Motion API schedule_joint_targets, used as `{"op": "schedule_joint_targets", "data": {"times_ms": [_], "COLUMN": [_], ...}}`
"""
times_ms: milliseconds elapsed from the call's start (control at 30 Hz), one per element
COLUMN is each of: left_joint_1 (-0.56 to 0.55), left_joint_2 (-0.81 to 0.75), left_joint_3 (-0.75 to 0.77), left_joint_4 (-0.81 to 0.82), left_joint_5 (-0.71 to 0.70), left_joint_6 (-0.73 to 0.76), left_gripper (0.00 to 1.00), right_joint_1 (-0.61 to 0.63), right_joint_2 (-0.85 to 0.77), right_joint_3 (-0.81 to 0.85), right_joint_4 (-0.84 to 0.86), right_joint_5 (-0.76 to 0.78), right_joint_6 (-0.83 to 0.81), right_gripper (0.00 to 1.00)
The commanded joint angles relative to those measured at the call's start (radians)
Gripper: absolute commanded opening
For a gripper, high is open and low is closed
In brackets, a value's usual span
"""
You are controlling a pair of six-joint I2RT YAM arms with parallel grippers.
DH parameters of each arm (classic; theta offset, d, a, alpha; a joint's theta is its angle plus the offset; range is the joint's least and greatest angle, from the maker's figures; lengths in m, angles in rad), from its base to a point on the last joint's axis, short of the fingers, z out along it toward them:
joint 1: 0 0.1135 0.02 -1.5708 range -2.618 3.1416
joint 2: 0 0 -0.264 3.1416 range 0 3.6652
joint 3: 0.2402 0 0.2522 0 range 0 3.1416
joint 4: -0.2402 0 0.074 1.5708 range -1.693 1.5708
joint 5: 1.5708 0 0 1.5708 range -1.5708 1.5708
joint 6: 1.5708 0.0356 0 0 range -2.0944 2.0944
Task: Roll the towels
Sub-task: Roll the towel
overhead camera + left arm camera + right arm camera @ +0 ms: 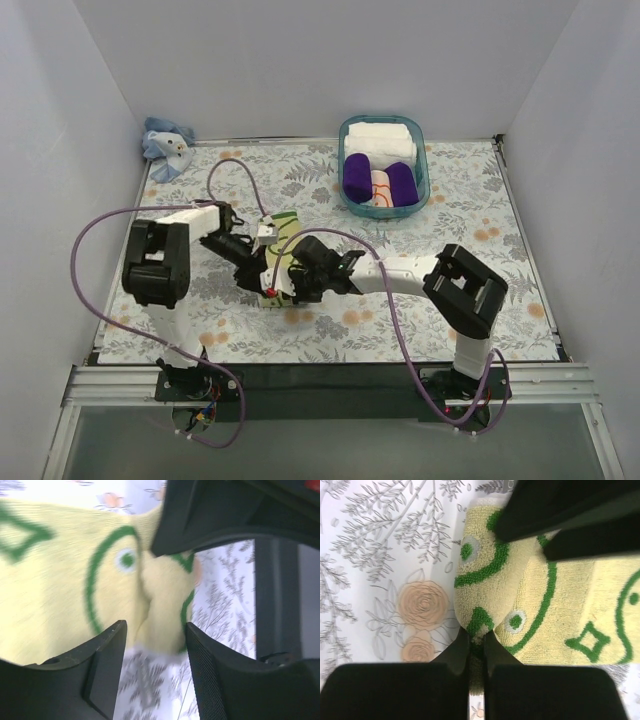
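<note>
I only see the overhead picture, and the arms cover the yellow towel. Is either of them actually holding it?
Observer: Yes. The right wrist camera shows the right end effector pinched shut on an edge of the towel.
Visitor: And the left one?
Observer: Its camera shows the left end effector with jaws apart, a towel fold between them.
Visitor: Is it rolled?
Observer: One end is turned over onto the rest, which lies flat.

The left arm (160, 262) and right arm (465, 285) pair white link shells with chunky black joint housings. A purple cable (72, 265) loops along each. The fingers (105, 655) are matte black.
</note>
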Motion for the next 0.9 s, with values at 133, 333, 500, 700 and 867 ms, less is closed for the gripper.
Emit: {"op": "schedule_joint_targets", "data": {"times_ms": [133,333,500,700,867], "left_joint_1": [0.214,0.217,0.044,-0.250,-0.386], "left_joint_2": [-0.353,-0.705,-0.941,-1.050,-0.999], "left_joint_3": [-0.115,-0.357,-0.529,-0.678,-0.742], "left_joint_4": [0.267,0.427,0.551,0.724,0.865], "left_joint_5": [0.013,-0.051,-0.178,-0.358,-0.523], "left_joint_6": [-0.072,-0.014,0.008,-0.032,-0.049], "left_gripper": [0.48,0.56,0.59,0.61,0.62], "right_joint_1": [-0.085,-0.162,-0.226,-0.271,-0.277], "right_joint_2": [0.149,0.339,0.434,0.548,0.580], "right_joint_3": [0.183,0.405,0.502,0.607,0.625], "right_joint_4": [-0.321,-0.508,-0.578,-0.651,-0.657], "right_joint_5": [-0.335,-0.506,-0.637,-0.750,-0.776], "right_joint_6": [0.170,0.259,0.331,0.382,0.403], "right_gripper": [0.01,0.01,0.01,0.01,0.01]}}
